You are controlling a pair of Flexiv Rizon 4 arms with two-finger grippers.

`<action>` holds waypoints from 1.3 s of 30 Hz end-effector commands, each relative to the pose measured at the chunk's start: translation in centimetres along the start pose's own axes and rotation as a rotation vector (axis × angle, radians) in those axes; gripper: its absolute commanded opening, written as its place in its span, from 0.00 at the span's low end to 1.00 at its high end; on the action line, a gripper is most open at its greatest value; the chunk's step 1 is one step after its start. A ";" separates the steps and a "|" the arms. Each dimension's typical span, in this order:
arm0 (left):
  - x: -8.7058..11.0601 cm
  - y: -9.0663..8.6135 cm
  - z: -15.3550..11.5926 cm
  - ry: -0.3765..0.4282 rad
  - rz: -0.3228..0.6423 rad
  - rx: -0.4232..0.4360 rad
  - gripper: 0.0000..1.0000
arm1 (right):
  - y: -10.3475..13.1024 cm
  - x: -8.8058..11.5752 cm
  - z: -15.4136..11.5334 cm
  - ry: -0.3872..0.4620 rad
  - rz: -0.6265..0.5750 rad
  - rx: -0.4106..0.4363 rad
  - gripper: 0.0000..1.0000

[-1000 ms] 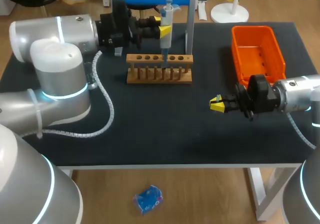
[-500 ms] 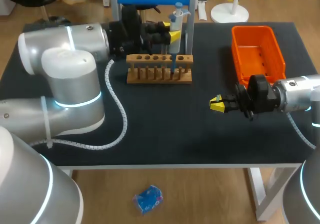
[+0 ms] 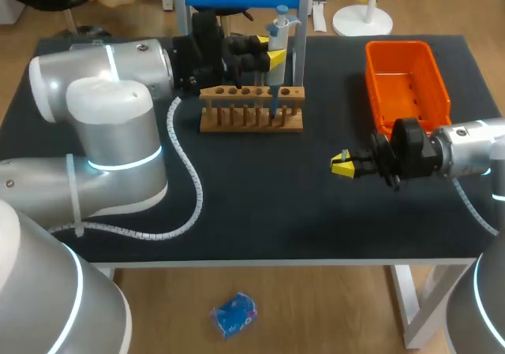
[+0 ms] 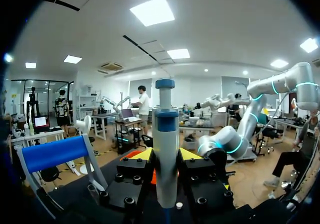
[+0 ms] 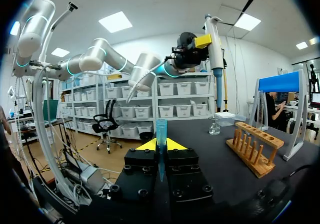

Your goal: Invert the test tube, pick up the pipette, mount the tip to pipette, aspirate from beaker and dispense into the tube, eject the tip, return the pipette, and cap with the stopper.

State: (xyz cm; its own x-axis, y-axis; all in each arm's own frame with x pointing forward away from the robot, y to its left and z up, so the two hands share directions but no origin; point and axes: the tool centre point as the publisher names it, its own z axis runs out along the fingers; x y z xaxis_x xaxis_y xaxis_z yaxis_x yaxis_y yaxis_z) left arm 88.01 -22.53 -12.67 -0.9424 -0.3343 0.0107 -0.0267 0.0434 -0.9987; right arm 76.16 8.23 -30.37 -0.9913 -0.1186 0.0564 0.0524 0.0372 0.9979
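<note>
The pipette (image 3: 275, 74) stands upright over the rack (image 3: 251, 108) at the table's back. The left gripper (image 3: 270, 48) clamps its body, keeping it plumb. The right gripper (image 3: 342, 165) sits mid-table, closed on an upright blue pipette tip, wide end up, probably ready for mounting.

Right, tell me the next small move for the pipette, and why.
Probably carry the pipette away from the rack toward the right tool: it holds a blue tip upright, not yet mounted, while the left tool grips the pipette.
</note>
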 end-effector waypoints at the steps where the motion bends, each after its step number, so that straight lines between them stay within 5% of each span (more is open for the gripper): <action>1: -0.3 -0.3 -0.4 0.012 -0.015 0.015 0.00 | 0.0 0.1 -0.1 0.000 0.000 0.002 0.00; 19: 2.3 -2.4 -0.9 0.055 -0.019 0.007 0.00 | 0.0 0.1 -0.1 0.000 0.000 0.002 0.00; 39: 2.3 -2.4 -0.9 0.055 -0.019 0.007 0.00 | 0.0 0.1 -0.1 0.000 0.000 0.002 0.00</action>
State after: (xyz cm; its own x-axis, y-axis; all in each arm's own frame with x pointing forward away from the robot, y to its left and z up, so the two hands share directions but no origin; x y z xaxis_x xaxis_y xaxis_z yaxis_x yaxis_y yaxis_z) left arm 85.60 -22.56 -10.23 -0.9586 -0.2829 0.0324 -0.0428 0.0305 -0.9986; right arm 76.16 8.23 -30.37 -0.9913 -0.1186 0.0564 0.0524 0.0372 0.9979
